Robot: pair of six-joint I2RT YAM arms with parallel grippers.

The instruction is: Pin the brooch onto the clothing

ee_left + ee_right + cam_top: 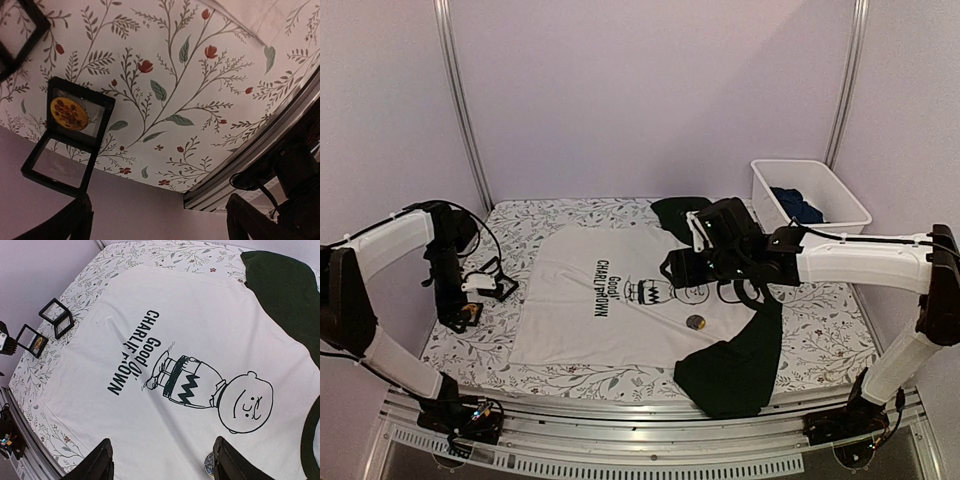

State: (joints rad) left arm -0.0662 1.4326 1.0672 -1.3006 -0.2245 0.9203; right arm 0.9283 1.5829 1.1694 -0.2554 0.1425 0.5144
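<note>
Floral-covered table [830, 335]: T-shirt [580, 320] spread flat at centre; two black frame cases [56, 317] at left; white bin [790, 164] at far right corner.

Right arm [850, 262] above T-shirt [580, 320], boxes [70, 136] (open) left

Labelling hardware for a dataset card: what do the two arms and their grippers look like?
Left arm and right arm match: white shell links, black joints, thin black cables alongside. Left gripper and right gripper have black fingers.
</note>
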